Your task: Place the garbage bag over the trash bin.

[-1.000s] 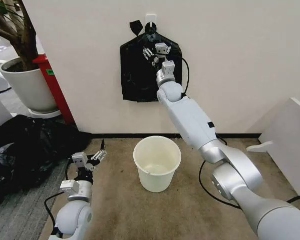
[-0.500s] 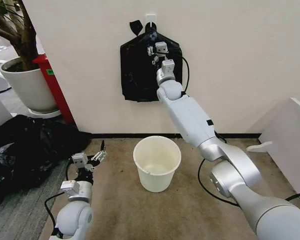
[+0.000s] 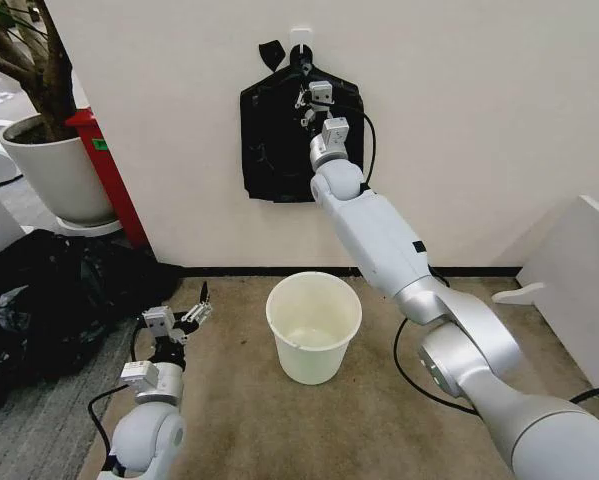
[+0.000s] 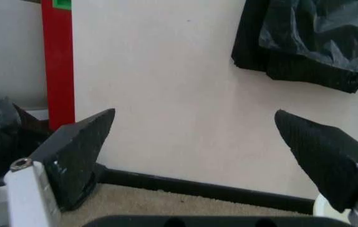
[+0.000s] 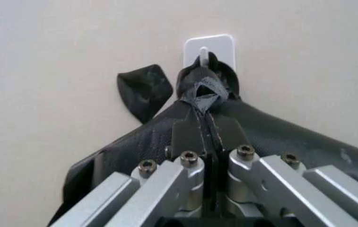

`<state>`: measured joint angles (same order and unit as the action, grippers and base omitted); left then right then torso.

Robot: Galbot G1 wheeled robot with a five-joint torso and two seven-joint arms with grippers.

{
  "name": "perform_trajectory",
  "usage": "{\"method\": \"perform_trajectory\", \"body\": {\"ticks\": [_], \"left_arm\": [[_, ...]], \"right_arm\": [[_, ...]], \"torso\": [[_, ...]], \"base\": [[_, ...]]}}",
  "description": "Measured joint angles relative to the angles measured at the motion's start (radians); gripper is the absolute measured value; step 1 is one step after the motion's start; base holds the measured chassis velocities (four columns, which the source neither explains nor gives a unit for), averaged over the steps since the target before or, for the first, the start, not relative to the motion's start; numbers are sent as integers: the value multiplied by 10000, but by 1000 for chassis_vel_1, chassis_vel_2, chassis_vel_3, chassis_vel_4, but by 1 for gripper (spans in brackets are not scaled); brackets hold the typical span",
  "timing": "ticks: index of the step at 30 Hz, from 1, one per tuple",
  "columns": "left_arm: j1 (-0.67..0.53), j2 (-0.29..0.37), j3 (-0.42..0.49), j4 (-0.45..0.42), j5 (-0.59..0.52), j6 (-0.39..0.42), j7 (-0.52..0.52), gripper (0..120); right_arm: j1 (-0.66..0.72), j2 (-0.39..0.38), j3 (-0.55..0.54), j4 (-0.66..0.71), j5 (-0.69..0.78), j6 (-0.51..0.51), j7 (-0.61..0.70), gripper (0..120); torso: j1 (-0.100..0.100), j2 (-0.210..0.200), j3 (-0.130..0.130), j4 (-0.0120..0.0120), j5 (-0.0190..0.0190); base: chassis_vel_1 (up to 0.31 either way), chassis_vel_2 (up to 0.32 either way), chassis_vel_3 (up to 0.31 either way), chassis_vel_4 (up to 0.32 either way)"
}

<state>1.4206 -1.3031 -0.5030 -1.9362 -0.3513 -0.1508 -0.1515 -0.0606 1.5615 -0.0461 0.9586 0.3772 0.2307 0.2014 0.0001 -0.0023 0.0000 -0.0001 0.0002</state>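
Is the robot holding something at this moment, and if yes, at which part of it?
The right gripper is shut on the black bundle hanging from the wall hook, pinching it just below its knotted top. The left gripper, lower down beside the trash bin, holds nothing.

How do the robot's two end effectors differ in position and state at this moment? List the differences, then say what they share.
1. Height: the right end effector is raised to the black bundle hanging on the wall hook; the left end effector is held lower, but well above the carpet, beside the trash bin.
2. State: the right is shut, pinching the bundle just below its knot; the left is open, holding nothing.

Shared: both have dark fingers on silver arms.
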Motion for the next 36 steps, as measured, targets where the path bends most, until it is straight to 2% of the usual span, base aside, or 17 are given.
{"method": "perform_trajectory", "body": {"ticks": [16,36], "left_arm": [[-20,77,21,141,3,-1,-15,100],[-30,167,-6,260,-69,-123,-44,100]], "right_arm": [[-717,-250,-442,932,524,165,22,0],[-2385,-860,-864,2404,902,1182,-741,0]], "torso": [[0,0,0,0,0],[-1,0,0,1,0]], "base": [[0,0,0,0],[0,0,0,0]]}}
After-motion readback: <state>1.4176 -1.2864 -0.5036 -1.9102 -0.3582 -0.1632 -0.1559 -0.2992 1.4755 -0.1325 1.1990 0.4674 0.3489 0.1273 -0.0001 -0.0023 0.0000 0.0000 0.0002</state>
